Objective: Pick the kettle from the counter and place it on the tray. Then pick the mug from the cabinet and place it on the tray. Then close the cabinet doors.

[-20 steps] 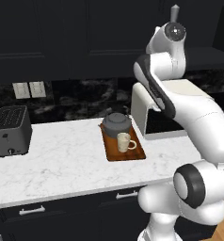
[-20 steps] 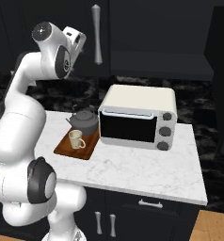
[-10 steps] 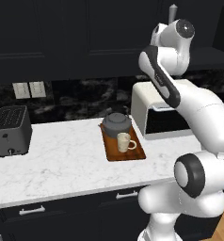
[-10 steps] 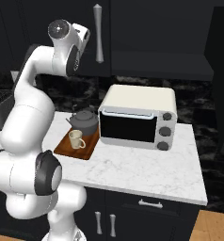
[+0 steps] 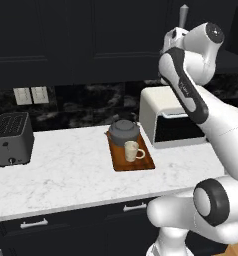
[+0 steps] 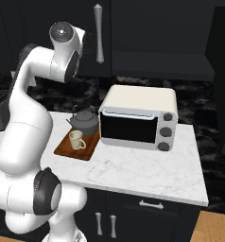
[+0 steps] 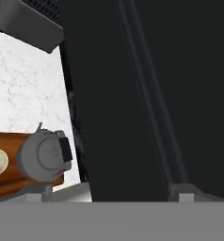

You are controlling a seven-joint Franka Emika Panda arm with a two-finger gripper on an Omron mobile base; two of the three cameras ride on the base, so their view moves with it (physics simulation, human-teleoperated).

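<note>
Cabinet doors (image 7: 114,94) are met by the spread pincer (image 7: 109,196), nothing pinched. One black panel stands just beyond it, its upright bar handle (image 6: 99,33) just right of the hand. Below on the counter (image 5: 66,170), kettle (image 5: 124,132) and mug (image 5: 132,151) are set on the tray (image 5: 143,164).

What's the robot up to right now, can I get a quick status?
Gripper open, empty, up against the black cabinet doors. Kettle and mug both on the tray. Nothing in the way.
</note>
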